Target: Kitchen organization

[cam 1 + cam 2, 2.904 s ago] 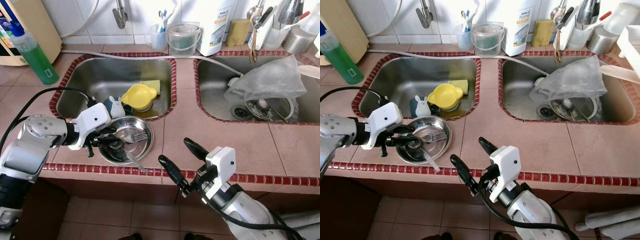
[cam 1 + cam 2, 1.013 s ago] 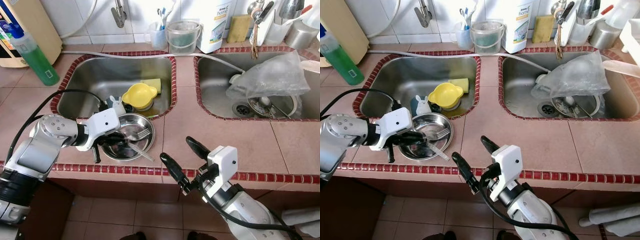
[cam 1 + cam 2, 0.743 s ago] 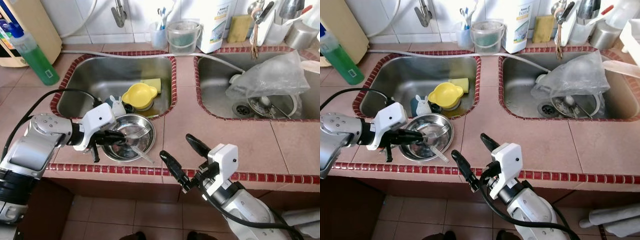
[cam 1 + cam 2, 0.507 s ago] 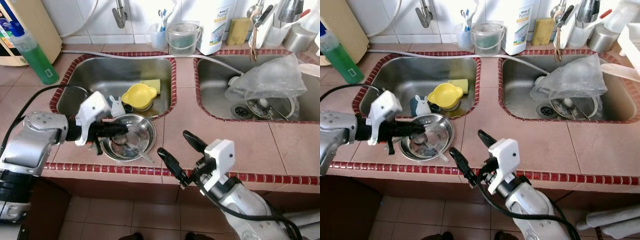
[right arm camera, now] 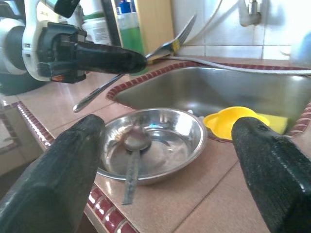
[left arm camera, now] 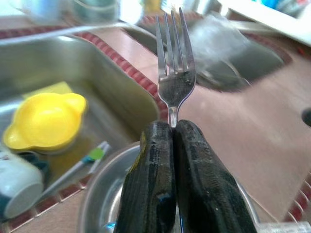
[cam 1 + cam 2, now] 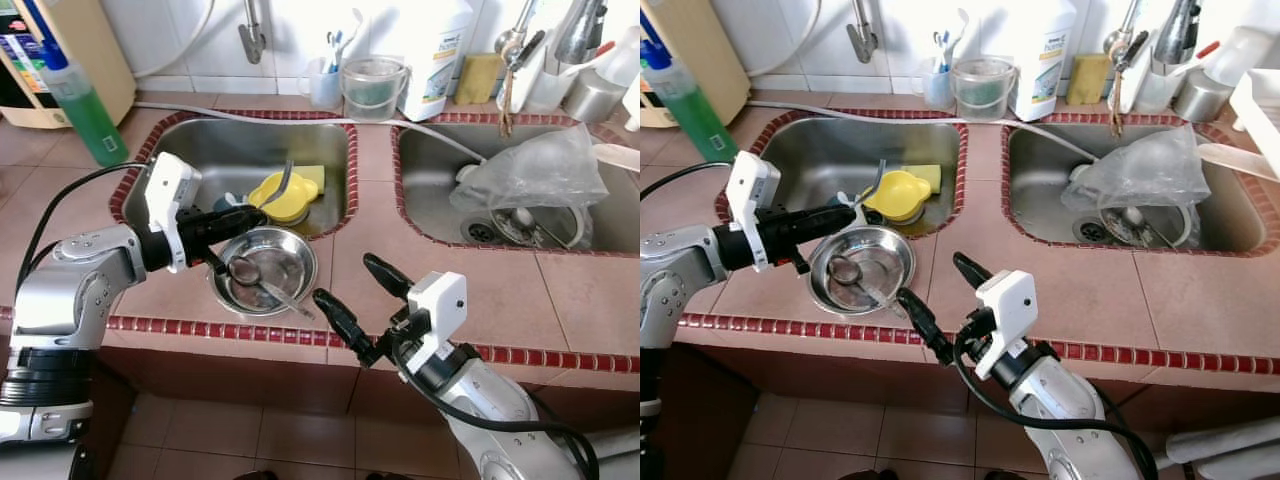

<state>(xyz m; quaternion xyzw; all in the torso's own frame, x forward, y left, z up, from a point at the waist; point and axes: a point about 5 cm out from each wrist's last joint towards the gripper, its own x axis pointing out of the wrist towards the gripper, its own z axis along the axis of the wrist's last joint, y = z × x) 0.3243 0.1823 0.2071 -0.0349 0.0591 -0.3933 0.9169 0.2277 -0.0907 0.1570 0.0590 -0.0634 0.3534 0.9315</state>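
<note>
Fork [image 7: 281, 185] has been lifted out of the steel bowl [image 7: 262, 271], clamped by its handle in the left gripper [image 7: 240, 215]. Its long axis is pointed away over the left sink [image 7: 215, 155]; the open, empty right gripper [image 7: 352, 300] is held nearer the table [image 7: 440, 250] edge.

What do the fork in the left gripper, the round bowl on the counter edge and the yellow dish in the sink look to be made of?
Fork, pinched in the left gripper: polished metal, probably stainless steel; it has a mirror-like glint. Round bowl: the same shiny silver metal, with reflections across its inside. Yellow dish: likely plastic, since it is opaque, evenly coloured and only softly glossy.
</note>
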